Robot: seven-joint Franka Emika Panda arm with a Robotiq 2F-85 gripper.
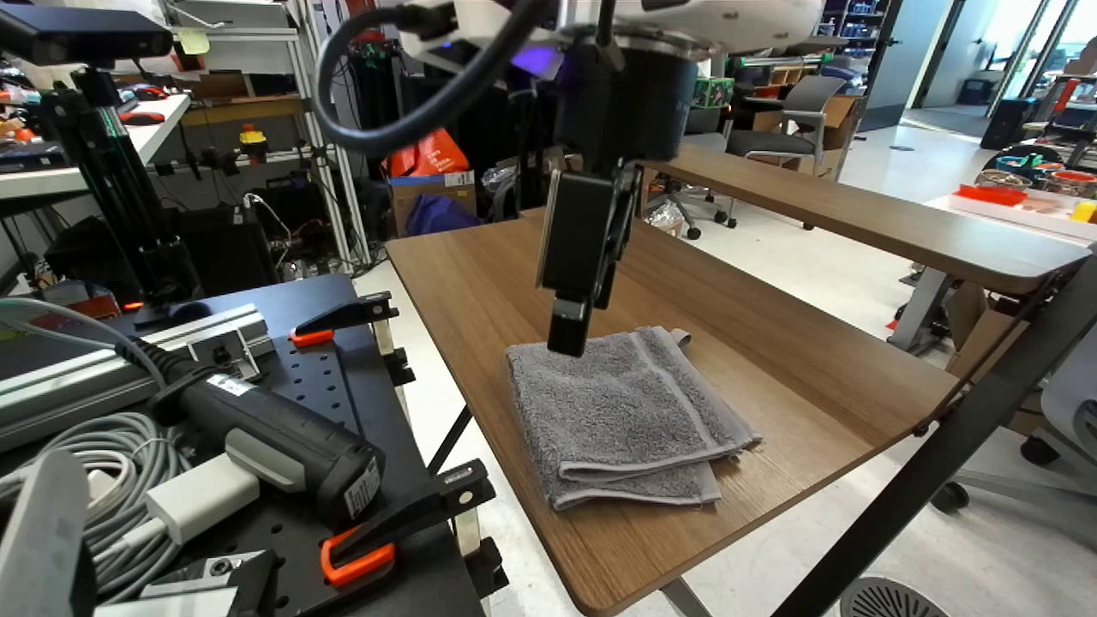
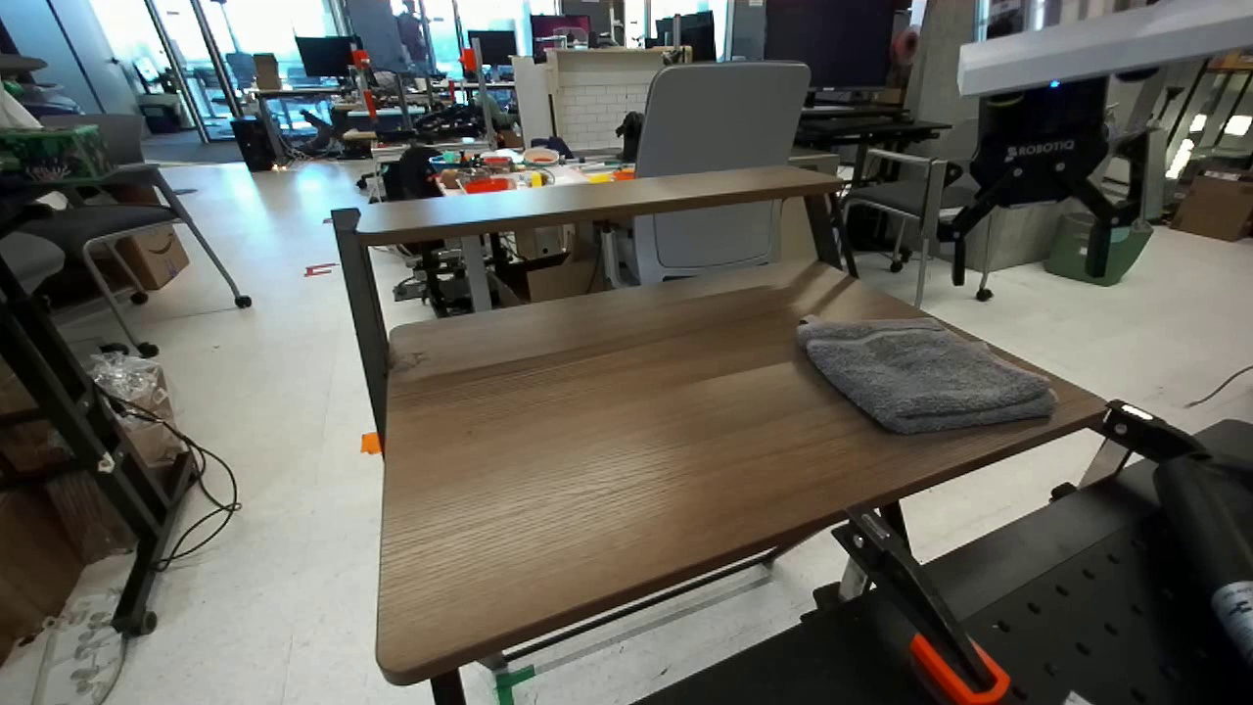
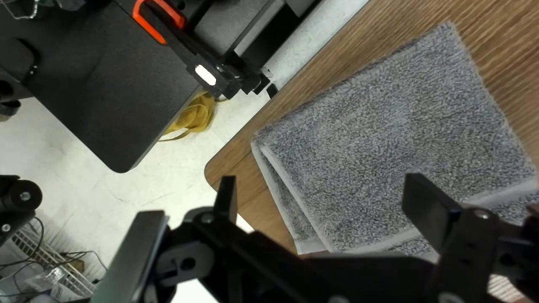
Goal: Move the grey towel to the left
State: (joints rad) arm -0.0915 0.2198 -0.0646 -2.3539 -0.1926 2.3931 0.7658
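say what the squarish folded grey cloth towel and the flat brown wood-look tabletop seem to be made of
Squarish folded grey cloth towel: terry, perhaps cotton, matte and nubby; the rough pile and smoother paler band suggest it.
Flat brown wood-look tabletop: wood or printed laminate, satin finish; streaky grain and a soft sheen show, but not which it is.

In an exterior view, the robot arm (image 1: 746,21) is cut off at the top edge, and the white label (image 1: 230,384) on the black tool (image 1: 274,418) at lower left is too small to read. In the wrist view, the gripper (image 3: 320,187) hides part of the grey towel (image 3: 391,139), which runs out at the right edge. In an exterior view, the grey chair (image 2: 719,132) at top centre is hidden below by the table (image 2: 607,441).
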